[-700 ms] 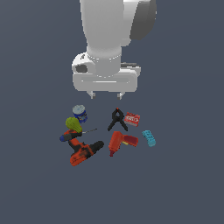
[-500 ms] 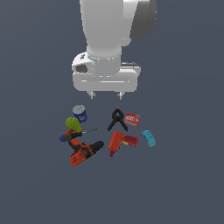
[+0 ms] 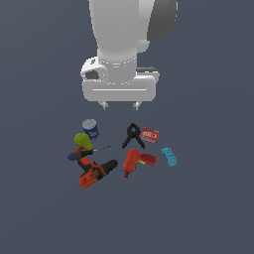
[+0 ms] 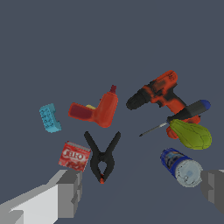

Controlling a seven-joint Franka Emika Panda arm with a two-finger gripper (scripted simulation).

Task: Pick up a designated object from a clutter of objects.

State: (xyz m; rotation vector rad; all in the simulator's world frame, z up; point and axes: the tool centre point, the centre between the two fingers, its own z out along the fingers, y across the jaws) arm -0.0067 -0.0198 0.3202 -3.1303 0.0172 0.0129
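The yellow-green pear-like object (image 3: 83,141) lies at the exterior view's left of the clutter, beside the blue can (image 3: 90,128); it also shows in the wrist view (image 4: 191,134), next to the can (image 4: 181,166) and touching the screwdriver (image 4: 177,118). My gripper (image 3: 119,105) hangs open and empty well above the clutter, roughly over the black clamp (image 3: 133,135). In the wrist view one finger (image 4: 70,192) is near the red box (image 4: 74,155) and the other finger (image 4: 214,189) is past the can.
A red-and-black drill (image 3: 96,172) lies in front of the pear, with the screwdriver (image 3: 84,152) across it. A second red drill (image 3: 136,161) lies in the middle, the red box (image 3: 150,135) and teal block (image 3: 169,156) toward the exterior view's right. All rest on a dark grey floor.
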